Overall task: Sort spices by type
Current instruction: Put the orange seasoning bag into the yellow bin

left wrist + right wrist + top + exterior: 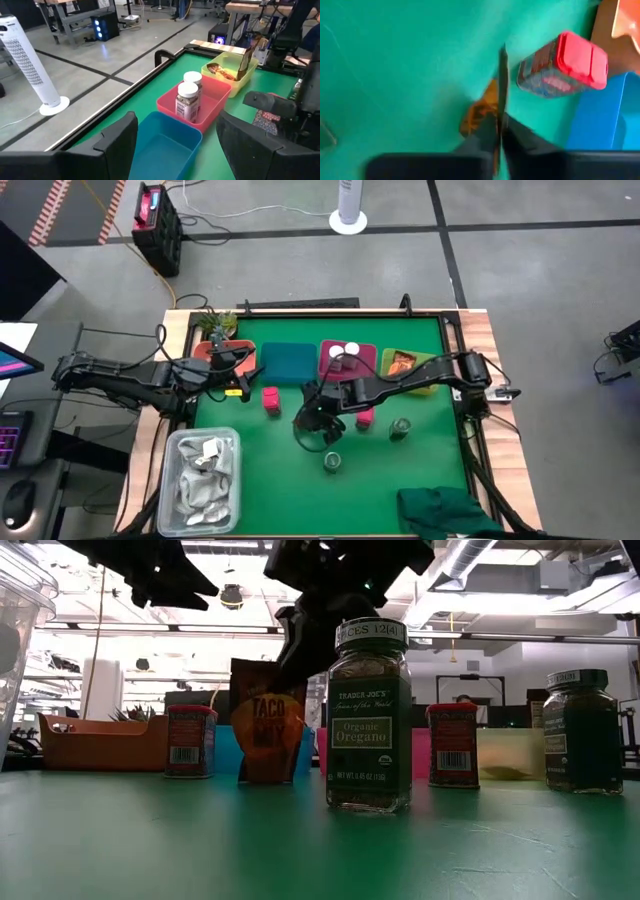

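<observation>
An orange-brown foil packet (pixel 268 730) stands upright on the green mat, left of centre, with my right gripper (pixel 500 131) shut on it from above. In the high view the gripper (pixel 312 425) hides the packet. Two pink blocks (pixel 270 398) (pixel 363 418) stand on either side of it. Two greenish glass jars (pixel 332 462) (pixel 400 428) stand nearer the front. Two white-capped jars (pixel 189 97) sit in the pink tray (pixel 365 360). My left gripper (pixel 180 145) waits open just left of the blue tray (pixel 165 145), holding nothing. My right gripper pinches the foil packet's thin upper edge (pixel 501 102) between its two fingers. The fingers slant down at it from the table's right side. The packet hangs upright below them, its lower end (pixel 268 776) down at the mat; whether it rests there I cannot tell.
Four trays line the far side: orange (pixel 215 350), blue, pink, and yellow-green (pixel 425 370) with a foil packet in it. A clear bin of grey cloth (pixel 203 480) stands at the front left. A dark green cloth (pixel 445 510) lies at the front right.
</observation>
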Available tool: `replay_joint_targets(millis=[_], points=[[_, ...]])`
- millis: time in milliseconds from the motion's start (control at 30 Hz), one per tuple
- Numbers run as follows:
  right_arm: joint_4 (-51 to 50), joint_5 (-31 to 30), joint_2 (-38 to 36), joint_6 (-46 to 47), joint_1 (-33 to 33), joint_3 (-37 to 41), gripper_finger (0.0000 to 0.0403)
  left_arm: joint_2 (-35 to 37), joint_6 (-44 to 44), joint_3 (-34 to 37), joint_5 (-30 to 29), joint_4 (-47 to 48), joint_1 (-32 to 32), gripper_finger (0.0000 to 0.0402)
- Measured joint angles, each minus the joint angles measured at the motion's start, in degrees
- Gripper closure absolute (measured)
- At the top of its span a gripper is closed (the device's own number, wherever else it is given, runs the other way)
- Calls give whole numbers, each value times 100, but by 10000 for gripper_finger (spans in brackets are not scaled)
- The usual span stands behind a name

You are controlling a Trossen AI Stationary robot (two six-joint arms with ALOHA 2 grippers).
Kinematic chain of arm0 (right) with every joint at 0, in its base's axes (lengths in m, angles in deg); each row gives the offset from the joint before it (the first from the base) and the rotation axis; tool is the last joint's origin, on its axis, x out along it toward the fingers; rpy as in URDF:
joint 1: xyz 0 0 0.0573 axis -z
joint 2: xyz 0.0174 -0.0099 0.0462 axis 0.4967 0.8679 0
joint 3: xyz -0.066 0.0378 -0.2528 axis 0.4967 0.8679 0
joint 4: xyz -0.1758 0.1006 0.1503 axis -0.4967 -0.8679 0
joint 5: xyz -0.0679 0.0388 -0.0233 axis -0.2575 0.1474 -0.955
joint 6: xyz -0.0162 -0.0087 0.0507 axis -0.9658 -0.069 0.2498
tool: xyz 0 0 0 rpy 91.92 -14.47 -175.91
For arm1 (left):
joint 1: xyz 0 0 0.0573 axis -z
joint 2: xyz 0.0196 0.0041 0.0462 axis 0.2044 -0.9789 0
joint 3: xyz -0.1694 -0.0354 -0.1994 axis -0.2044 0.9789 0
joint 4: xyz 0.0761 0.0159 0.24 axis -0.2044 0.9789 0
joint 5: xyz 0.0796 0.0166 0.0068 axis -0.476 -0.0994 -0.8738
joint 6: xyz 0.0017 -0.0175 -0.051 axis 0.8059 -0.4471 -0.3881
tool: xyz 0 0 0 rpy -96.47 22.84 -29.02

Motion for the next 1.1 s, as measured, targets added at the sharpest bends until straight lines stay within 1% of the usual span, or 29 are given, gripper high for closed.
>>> replay_joint_targets(millis=[33,67,233,300,433,567,700,800,867,1100], points=[[-93,-2,-45,-39,30,1,381,-1,-13,0,1,0,0,146],[-202,-11,-106,-64,53,2,385,0,-24,0,1,0,0,146],[-1299,-545,-699,135,215,1,382,0,-45,0,2,41,0,146],[-1778,-588,-1012,363,295,2,389,-1,-52,0,1,72,0,146],[-2571,-658,-1709,851,461,0,389,0,-52,0,0,89,0,146],[-3418,-1382,-2383,1330,584,0,389,0,-47,0,0,122,-1,146],[-4287,-1844,-3005,2058,839,4,389,0,-44,0,0,168,0,146],[-4623,-2236,-3442,2499,1041,294,389,0,-43,0,0,168,-2,146],[-4745,-2256,-3717,2663,1202,573,389,-1,-43,0,0,168,0,146],[-4643,-2256,-4675,2839,1787,1725,384,0,-47,0,-2,166,-2,146]])
